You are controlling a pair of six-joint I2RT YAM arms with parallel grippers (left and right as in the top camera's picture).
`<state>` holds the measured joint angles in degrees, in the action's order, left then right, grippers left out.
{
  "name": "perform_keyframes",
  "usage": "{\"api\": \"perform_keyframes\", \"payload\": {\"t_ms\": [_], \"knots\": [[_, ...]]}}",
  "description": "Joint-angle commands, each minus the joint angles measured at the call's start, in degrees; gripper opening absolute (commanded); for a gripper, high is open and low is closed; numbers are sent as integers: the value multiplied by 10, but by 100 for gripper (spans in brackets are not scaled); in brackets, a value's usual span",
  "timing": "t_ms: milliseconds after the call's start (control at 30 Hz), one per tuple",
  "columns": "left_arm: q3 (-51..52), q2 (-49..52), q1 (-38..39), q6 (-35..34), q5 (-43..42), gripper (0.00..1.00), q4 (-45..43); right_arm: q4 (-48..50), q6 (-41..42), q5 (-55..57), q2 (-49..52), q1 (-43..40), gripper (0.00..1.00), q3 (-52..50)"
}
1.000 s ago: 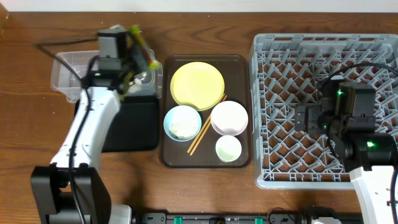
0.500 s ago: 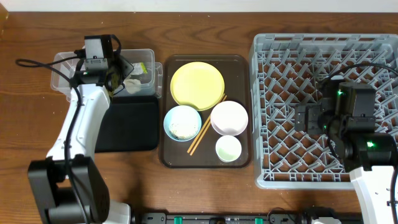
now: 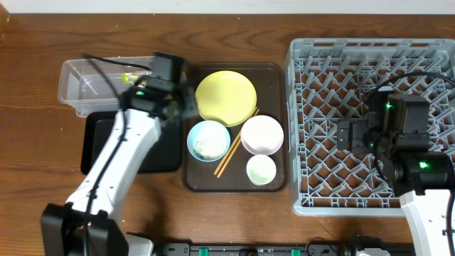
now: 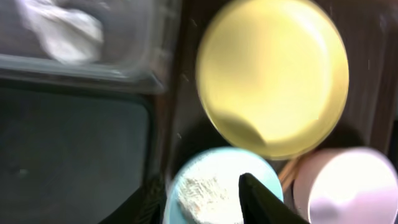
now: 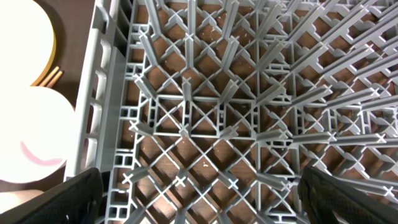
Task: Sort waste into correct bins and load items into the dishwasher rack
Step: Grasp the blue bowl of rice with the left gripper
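My left gripper [image 3: 181, 107] [image 4: 202, 202] is open and empty, above the light-blue bowl [image 3: 208, 139] [image 4: 211, 186] that holds rice grains [image 4: 202, 190]. The yellow plate [image 3: 225, 97] [image 4: 273, 74], white bowl [image 3: 262, 134], small cup [image 3: 261, 169] and chopsticks [image 3: 237, 143] lie on the brown tray. The green-and-yellow wrapper [image 3: 131, 77] and a white tissue [image 4: 62, 28] lie in the clear tub [image 3: 78, 89]. The black tray [image 3: 96, 142] sits below the tub. My right gripper [image 3: 345, 135] [image 5: 214, 199] is open and empty over the grey rack [image 3: 370, 50].
The brown serving tray [image 3: 192, 178] stands between the bins and the rack. My left arm crosses over the black tray. The rack's upright pegs [image 5: 186, 118] fill the right wrist view. Bare wooden table shows at the front left.
The wrapper left my left gripper and now lies in the clear tub. My left arm swung right from the tub to above the light-blue bowl. The right arm has not moved.
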<state>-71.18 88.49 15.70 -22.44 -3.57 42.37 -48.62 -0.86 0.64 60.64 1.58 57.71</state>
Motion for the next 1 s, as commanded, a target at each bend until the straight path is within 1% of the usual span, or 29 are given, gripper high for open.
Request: {"api": "perform_keyframes", "payload": {"t_ms": [0,333,667,700,800,900,967], "knots": [[-2,21,41,19,-1,41,10,0,-4,4,0,3,99,11],[1,104,142,18,-1,41,8,0,-4,4,0,3,99,11],[1,178,181,18,-1,41,-8,0,-2,4,0,3,99,11],[1,181,181,18,-1,40,-8,0,-2,4,0,3,99,11],[1,191,181,18,0,30,-6,0,-2,4,0,3,99,11],[2,191,181,18,0,27,-7,0,-2,4,0,3,99,11],[2,191,181,18,0,22,-6,0,-2,4,0,3,99,11]]}}
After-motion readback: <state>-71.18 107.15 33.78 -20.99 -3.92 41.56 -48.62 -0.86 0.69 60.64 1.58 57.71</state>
